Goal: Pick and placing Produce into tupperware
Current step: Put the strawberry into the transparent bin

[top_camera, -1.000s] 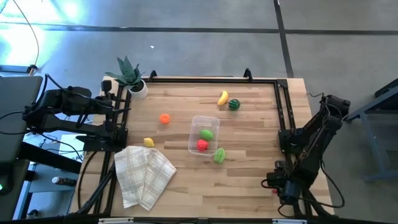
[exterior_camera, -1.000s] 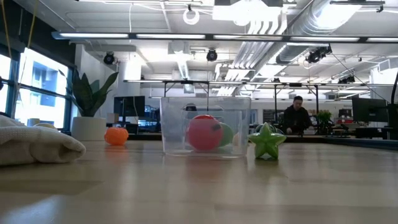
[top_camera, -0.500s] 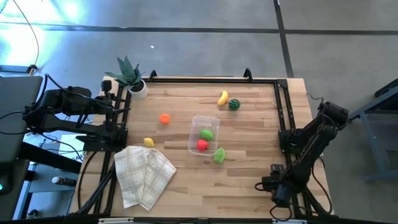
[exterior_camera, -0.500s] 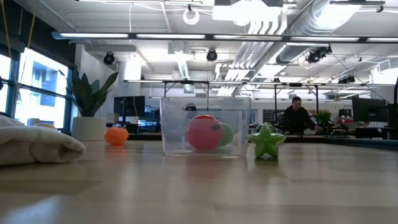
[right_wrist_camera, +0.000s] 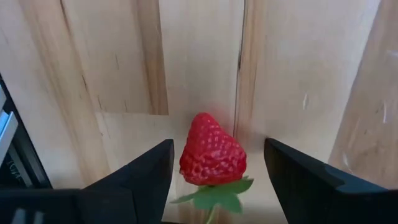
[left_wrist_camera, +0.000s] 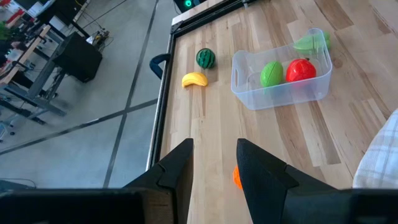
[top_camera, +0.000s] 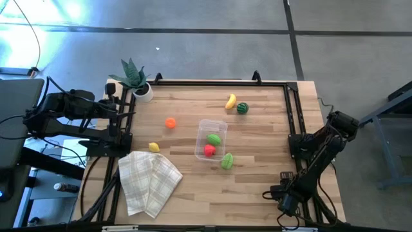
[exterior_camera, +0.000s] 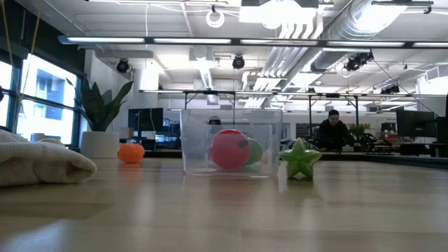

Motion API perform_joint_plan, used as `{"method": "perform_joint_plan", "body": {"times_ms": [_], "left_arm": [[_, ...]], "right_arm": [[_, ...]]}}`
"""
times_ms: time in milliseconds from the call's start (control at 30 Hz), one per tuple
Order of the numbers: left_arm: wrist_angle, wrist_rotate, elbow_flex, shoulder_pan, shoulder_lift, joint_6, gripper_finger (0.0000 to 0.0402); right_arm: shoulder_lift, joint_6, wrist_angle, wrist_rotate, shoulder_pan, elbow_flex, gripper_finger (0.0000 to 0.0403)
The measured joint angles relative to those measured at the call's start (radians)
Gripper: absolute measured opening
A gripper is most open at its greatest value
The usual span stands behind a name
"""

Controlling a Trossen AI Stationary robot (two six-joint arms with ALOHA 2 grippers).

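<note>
Strawberry (right_wrist_camera: 212,157) on its side on counter (top_camera: 257,187) near front right edge, between spread fingers of right end effector (right_wrist_camera: 214,180), ungripped. Tub (top_camera: 211,139) mid-counter. Left end effector (left_wrist_camera: 214,171) off left edge, parted, empty.

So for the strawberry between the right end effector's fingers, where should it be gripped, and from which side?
Grip the strawberry across its widest red part, just beside the green leaves. It lies on the wood, midway between the open fingers of the right end effector, so closing from its two flanks looks best. The body narrows towards the tip, where fingers would probably slip off.
</note>
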Motion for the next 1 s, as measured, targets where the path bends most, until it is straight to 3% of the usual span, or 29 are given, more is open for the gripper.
{"method": "perform_joint_plan", "body": {"times_ms": [533,1000], "left_arm": [[0.000,0.000,0.000,0.000,0.000,0.000,0.0113],[0.000,0.000,0.000,0.000,0.000,0.000,0.0113]], "right_arm": [[0.004,-0.011,0.000,-0.010,0.001,0.000,0.0239],[0.005,-0.011,0.000,-0.011,0.002,0.000,0.0200]]}}
